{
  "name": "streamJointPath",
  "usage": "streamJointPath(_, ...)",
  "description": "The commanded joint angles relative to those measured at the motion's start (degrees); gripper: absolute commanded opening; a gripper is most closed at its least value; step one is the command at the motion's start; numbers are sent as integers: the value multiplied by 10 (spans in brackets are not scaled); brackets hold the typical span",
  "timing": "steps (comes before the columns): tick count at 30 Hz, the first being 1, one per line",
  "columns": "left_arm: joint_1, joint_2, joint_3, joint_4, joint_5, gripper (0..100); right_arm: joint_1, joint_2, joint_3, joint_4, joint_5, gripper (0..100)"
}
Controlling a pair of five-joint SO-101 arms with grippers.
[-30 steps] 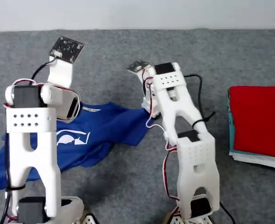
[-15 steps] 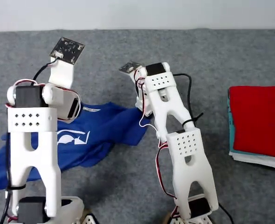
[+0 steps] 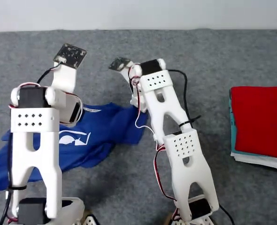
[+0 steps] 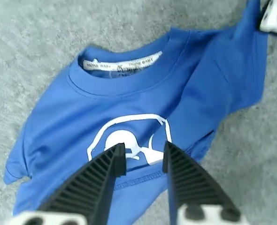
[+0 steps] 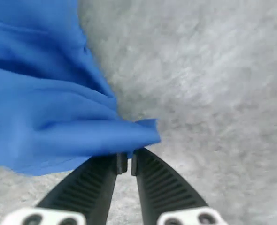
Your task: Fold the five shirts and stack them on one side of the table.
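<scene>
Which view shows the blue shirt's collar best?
Left wrist view: the whole collar shows. In the high view the left arm hides most of it. The right wrist view has a shirt edge in the right pincer.

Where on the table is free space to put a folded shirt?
Bare table lies between the right arm and the stack of shirts, and along the far edge behind both arms. The left part is crowded: the blue shirt spreads there under the left arm.
</scene>
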Motion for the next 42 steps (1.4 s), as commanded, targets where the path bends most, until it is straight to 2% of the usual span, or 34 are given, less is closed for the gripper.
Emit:
streamJointPath(1, -3, -23, 2, -11, 2, 133, 27, -80, -39, 23, 6, 11)
streamJointPath(4, -3, -23, 2, -11, -2, 133, 58, -142, -37, 24, 3, 11)
streamJointPath(14, 6, 7, 45, 16, -92, 135, 168, -277, -28, 24, 2, 11)
streamJointPath(20, 86, 87, 29, 25, -90, 143, 160, -303, 68, 23, 1, 11)
streamJointPath(24, 174, 124, -14, 23, -58, 221, 155, -317, 89, 23, -4, 11)
streamJointPath(26, 206, 142, -34, 8, -39, 229, 157, -334, 89, 22, -16, 11)
streamJointPath(30, 223, 188, -60, -33, -11, 229, 166, -350, 91, 22, -16, 11)
streamJointPath(35, 230, 241, -72, -30, -10, 229, 168, -377, 56, 22, -18, 11)
streamJointPath(42, 305, 251, -71, -57, -9, 229, 168, -385, 55, 22, -18, 11)
